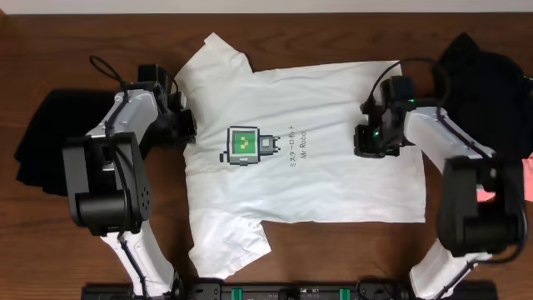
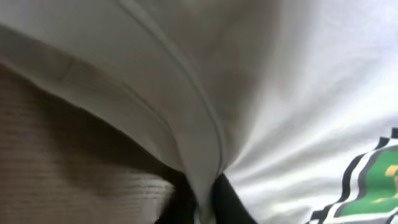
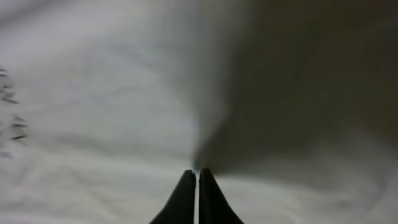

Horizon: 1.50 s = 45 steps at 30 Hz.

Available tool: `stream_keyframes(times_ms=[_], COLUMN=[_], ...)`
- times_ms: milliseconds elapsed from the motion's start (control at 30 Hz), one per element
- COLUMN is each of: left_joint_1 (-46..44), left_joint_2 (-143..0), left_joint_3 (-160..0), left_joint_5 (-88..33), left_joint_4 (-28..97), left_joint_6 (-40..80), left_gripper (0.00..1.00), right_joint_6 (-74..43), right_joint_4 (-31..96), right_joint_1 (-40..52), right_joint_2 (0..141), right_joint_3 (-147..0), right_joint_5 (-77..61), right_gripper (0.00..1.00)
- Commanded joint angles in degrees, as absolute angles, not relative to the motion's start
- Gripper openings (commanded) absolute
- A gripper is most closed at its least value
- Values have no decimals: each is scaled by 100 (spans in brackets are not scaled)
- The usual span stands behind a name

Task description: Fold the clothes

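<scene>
The white T-shirt (image 1: 325,179) lies spread flat on the wooden table, its green-and-grey robot print (image 1: 244,145) and text face up. My left gripper (image 1: 188,125) is at the shirt's left edge; in the left wrist view (image 2: 202,202) it is shut on a raised fold of the white fabric (image 2: 186,124). My right gripper (image 1: 367,142) is over the shirt's right part; in the right wrist view (image 3: 197,179) its fingers are pressed together with a shadow on the white cloth (image 3: 93,106) beyond their tips.
A black garment (image 1: 42,142) lies at the left of the table, partly under the left arm. Another black garment (image 1: 487,71) lies at the back right. A pink one (image 1: 527,179) shows at the right edge. Bare wood (image 1: 333,258) lies in front.
</scene>
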<state>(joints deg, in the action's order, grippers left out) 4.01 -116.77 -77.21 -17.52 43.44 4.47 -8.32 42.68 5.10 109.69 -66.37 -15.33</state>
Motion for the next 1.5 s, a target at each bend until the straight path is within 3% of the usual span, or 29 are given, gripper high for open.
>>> stream_keyframes(times_ms=[0, 333, 600, 900, 1033, 1100, 1167, 1267, 1467], left_joint_1=[412, 862, 982, 985, 985, 985, 985, 982, 816], left_joint_2=[-11631, -11439, -11166, -11166, -11166, -11166, -11166, -11166, -11166], left_joint_3=[-7647, -8042, -8042, -8040, -8038, -8038, -8040, -8038, -7966], left_joint_5=[-1752, -1577, -1584, -1573, -1422, -1396, -1315, -1323, -1798], left_joint_4=[4547, 5483, 4678, 5275, 5240, 5236, 5269, 5380, 5660], left_joint_6=[410, 408, 412, 405, 408, 408, 408, 416, 427], left_gripper=[6, 6, 7, 8, 17, 29, 33, 34, 34], right_joint_6=[-987, -1288, -1188, -1173, -1103, -869, -792, -788, -897], right_joint_4=[4270, 4375, 4359, 4532, 4628, 4633, 4635, 4635, 4840], right_joint_1=[552, 414, 327, 156, 145, 145, 145, 145, 145], right_joint_2=[11229, 11295, 11295, 11295, 11268, 11181, 10995, 10565, 9596], right_joint_3=[-6622, -6622, -6622, -6622, -6635, -6654, -6685, -6702, -6702], right_joint_5=[-1009, 825, 773, 757, 414, -12, -268, -484, -611], right_gripper=[2, 1, 1, 3, 19, 30, 36, 47, 57])
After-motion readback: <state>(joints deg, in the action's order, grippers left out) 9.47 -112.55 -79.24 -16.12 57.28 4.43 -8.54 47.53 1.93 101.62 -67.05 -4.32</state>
